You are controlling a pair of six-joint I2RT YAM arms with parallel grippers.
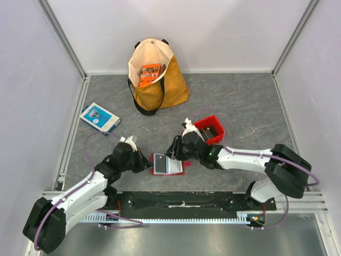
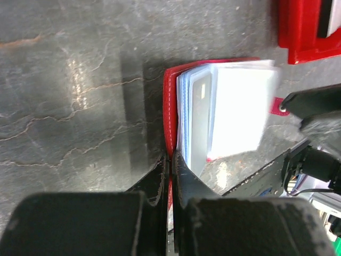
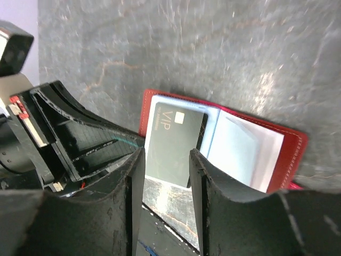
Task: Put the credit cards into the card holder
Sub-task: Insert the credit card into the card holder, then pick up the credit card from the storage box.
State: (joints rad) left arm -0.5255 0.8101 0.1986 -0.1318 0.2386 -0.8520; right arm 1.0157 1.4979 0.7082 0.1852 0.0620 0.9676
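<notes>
The left pincer (image 2: 170, 160) is clamped on the left edge of the open red card holder (image 1: 175, 165), which lies flat on the tabletop (image 1: 240, 101). A dark grey card (image 3: 173, 144) rests on its left page. The right pincer (image 3: 166, 154) hangs above, jaws apart.

only legible text: "vip" in pale letters on the dark grey credit card (image 3: 173, 149), near its top left corner; the card lies on the open card holder (image 3: 292, 154). print on the orange packet (image 1: 150, 74) and the blue-and-white box (image 1: 99, 117) is too small to read.
</notes>
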